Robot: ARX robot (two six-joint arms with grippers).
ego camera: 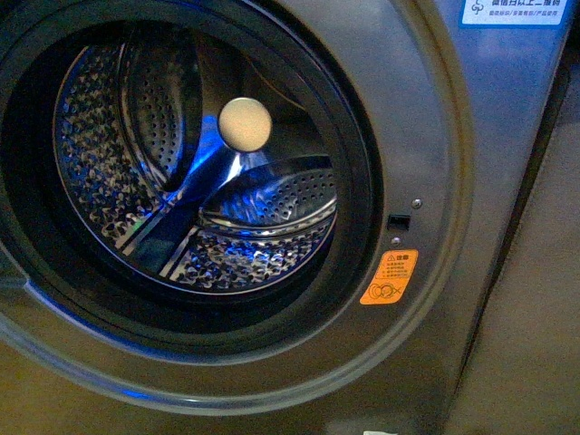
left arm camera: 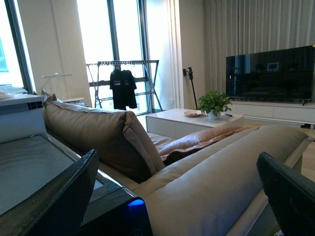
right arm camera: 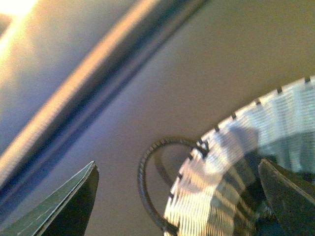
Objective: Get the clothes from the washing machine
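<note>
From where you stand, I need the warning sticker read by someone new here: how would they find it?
Face the grey washing machine and its round porthole. On the front panel just lower right of that dark rim, below a small black slot, sits the sticker: the only orange patch, unlike the blue-white label at top.

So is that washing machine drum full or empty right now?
Empty, as far as the front view shows: the washing machine porthole is open and only bare perforated steel drum is visible, no clothes. The drum's nearest bottom is hidden by the rim.

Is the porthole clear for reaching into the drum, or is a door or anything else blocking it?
Nothing visible blocks it. In the front view the washing machine porthole stands open, with no door across the perforated drum. No clothes show inside, though, and neither gripper appears in that view.
</note>
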